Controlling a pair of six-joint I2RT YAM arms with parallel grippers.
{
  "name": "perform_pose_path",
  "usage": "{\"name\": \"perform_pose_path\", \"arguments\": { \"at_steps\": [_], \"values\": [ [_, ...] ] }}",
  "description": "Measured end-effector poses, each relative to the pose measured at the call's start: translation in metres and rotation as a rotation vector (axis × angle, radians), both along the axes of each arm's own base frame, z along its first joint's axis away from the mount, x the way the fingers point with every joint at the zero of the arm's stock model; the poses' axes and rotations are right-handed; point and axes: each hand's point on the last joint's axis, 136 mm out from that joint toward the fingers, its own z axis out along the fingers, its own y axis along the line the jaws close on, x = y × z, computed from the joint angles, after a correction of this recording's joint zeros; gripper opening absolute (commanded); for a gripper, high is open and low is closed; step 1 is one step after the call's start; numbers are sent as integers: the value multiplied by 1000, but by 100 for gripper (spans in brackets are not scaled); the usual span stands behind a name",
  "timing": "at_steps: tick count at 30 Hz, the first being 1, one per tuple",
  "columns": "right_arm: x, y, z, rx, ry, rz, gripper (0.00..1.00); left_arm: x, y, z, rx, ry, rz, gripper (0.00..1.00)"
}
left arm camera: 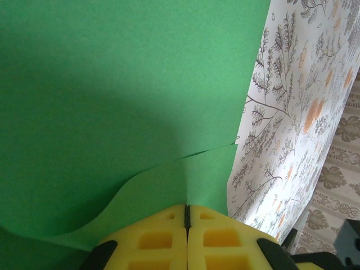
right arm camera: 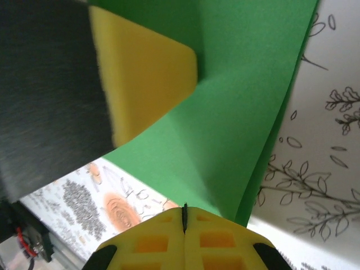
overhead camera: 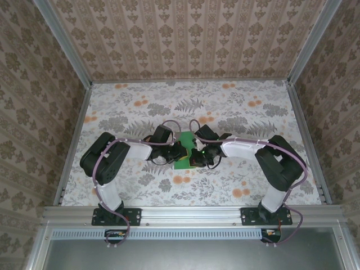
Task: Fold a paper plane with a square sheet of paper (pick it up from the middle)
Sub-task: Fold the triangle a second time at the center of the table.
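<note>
The left gripper has its two yellow pads pressed flat together, with only a thin dark seam between them. The lower edge of the square sheet of paper runs straight into that seam, so it is pinched there. Above the pads the green sheet rises and spreads to the left. A curled lower layer sits just over the pads, and a slit-like edge crosses to the right. The floral table lies off to the right of the pads. The right gripper is closed just as tightly. The green paper comes down to its seam and appears to be caught in it, though the contact point is partly hidden behind the right pad. Up and to the left of this gripper, a yellow pad of the other arm presses against the sheet. From the top camera both grippers meet at the paper, facing each other.
</note>
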Motion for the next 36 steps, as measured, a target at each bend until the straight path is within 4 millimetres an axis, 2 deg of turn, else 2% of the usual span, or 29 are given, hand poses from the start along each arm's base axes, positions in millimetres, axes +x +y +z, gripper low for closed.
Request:
{"name": "perform_pose_path", "arguments": {
  "at_steps": [9,18,31,36],
  "values": [
    [11,4,-2,-18,-13,-23,0,0,0,0,4,6,1,6],
    [14,1,-10,-49,-12,-32,0,0,0,0,9,12,2,5],
    [11,-3,-14,-53,-1,-36,0,0,1,0,13,15,3,5],
    [2,-12,-14,-30,11,-35,0,-1,1,0,18,21,2,5]
  ]
}}
